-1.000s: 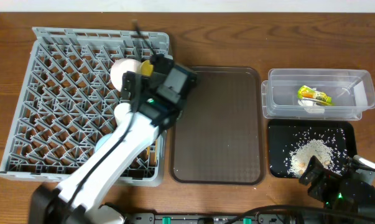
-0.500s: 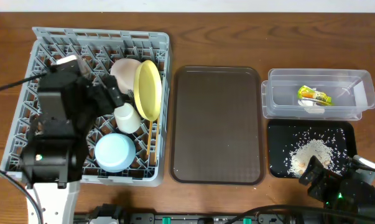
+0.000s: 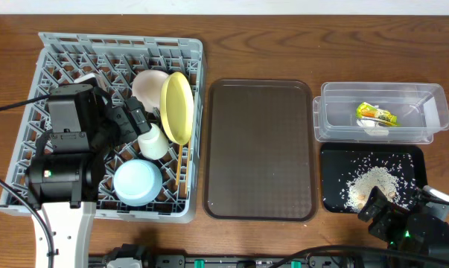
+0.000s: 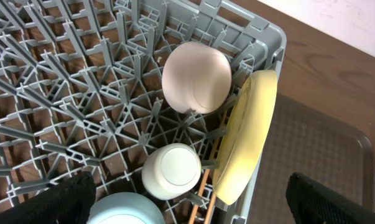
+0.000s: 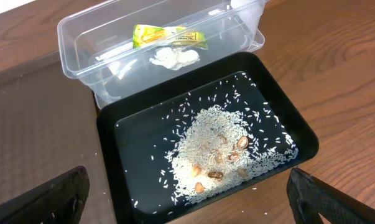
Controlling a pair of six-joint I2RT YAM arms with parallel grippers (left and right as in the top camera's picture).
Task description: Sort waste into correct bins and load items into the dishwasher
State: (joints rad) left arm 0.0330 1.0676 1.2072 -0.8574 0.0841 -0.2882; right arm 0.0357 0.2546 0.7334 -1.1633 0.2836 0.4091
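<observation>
Drawn back across the dish rack [image 3: 120, 39], left hand [image 3: 137, 120] hangs spread wide (empty); a stray brush could topple the leaning plate [image 3: 177, 108].

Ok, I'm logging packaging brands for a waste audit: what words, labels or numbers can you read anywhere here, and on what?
None can be read.
The snack wrapper in the clear tub carries dark print, but it is too blurred to make out.
Nothing else in view shows any lettering.
</observation>
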